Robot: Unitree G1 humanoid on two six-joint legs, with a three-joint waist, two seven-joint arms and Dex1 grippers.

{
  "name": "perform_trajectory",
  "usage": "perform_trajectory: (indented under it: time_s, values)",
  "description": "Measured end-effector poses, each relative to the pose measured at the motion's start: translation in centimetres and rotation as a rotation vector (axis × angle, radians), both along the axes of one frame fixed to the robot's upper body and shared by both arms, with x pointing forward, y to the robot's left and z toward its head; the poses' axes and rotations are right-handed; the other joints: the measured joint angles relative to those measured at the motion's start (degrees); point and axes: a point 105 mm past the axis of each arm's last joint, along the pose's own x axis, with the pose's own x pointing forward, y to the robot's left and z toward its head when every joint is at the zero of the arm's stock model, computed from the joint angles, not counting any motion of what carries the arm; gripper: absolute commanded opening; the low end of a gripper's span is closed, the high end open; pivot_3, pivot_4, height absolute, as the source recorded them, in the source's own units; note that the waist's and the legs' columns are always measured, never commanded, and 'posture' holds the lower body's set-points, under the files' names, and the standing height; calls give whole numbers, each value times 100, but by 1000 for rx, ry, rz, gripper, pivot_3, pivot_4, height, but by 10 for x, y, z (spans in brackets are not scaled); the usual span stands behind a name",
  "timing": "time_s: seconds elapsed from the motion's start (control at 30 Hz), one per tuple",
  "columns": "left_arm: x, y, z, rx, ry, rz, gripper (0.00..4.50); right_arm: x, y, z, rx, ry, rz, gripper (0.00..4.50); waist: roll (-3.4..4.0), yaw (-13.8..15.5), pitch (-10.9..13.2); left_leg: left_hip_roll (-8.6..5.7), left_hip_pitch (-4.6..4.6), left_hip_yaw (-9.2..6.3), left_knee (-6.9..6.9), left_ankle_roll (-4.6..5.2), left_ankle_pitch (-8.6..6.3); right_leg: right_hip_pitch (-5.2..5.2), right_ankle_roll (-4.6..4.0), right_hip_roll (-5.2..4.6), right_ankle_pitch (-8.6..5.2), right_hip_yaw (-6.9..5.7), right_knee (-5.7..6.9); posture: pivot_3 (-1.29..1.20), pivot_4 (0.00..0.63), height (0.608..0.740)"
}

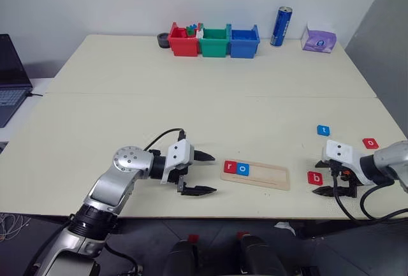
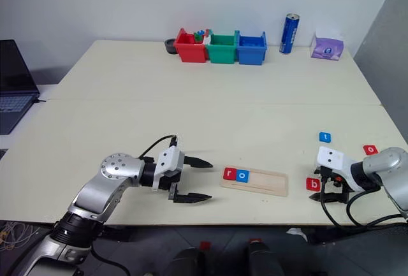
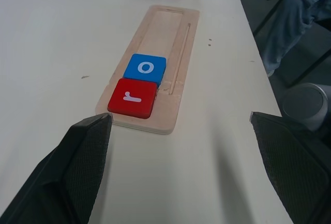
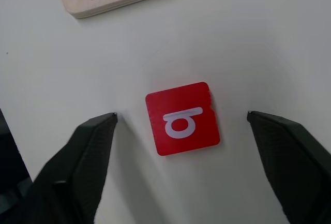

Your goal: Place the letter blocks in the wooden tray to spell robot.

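The wooden tray [image 1: 271, 175] lies near the table's front edge, with a red "r" block [image 1: 230, 167] and a blue "o" block [image 1: 243, 169] side by side at its left end. My left gripper [image 1: 214, 174] is open just left of the tray and points at it. Right of the tray, a red "b" block [image 4: 182, 118] lies flat on the table. My right gripper [image 4: 181, 114] is open and points down over that block, one finger on each side with a gap to each. Farther back right lie a blue "t" block [image 1: 323, 130] and a red "o" block [image 1: 370, 143].
Red [image 1: 183, 41], green [image 1: 213, 42] and blue [image 1: 244, 42] bins stand in a row at the table's far edge. A blue can [image 1: 281, 26] and a purple pack [image 1: 318, 39] stand to their right. A laptop [image 1: 11, 78] sits far left. A person's leg [image 3: 305, 6] is beyond the table's front edge.
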Motion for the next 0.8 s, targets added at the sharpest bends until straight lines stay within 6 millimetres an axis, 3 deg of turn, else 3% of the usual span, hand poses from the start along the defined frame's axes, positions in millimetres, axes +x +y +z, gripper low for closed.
perform_trajectory:
  time_s: [0.17, 0.27, 0.37, 0.5, 0.6, 0.8]
  values:
    - [-1, 4, -3, 13, 14, 24, 4500, -1, 3, 0, 23, 5, -1, 1491, 0, 0, 0, 0, 1, 0, 0, 0, 0, 0, 0, 0, 0, 0, 2, 0, 150, 740]
    - [-1, 7, -4, 20, 17, 34, 4500, -5, 10, 5, 52, -8, 12, 1463, 2, 3, 1, 0, 0, -2, 0, 0, 0, 0, 0, 0, 0, 0, 1, 0, 150, 740]
    - [-1, 10, -6, 28, 21, 44, 4500, -9, 23, 25, 104, -60, 33, 1463, 4, -2, 2, 1, 1, -6, 0, 0, 0, -1, 0, 0, 0, 1, 2, 0, 150, 740]
    - [1, 17, -5, 36, 14, 69, 4500, -18, 62, 49, 213, -141, 95, 1463, 2, -6, 1, 2, 1, -11, 0, -1, 0, 1, 0, 3, 0, -1, 3, 0, 150, 740]
    - [1, 18, -6, 39, 18, 77, 4500, -23, 88, 42, 277, -139, 121, 1463, 2, 0, 1, 1, 0, -8, 1, -1, 0, 1, 1, 1, 0, -2, 3, 0, 150, 740]
    - [1, 18, -6, 40, 20, 85, 4500, -9, 121, 19, 296, -139, 132, 1463, 2, -3, 2, -2, -2, -5, 2, 0, 0, -3, 1, -1, 0, 1, 2, 0, 150, 740]
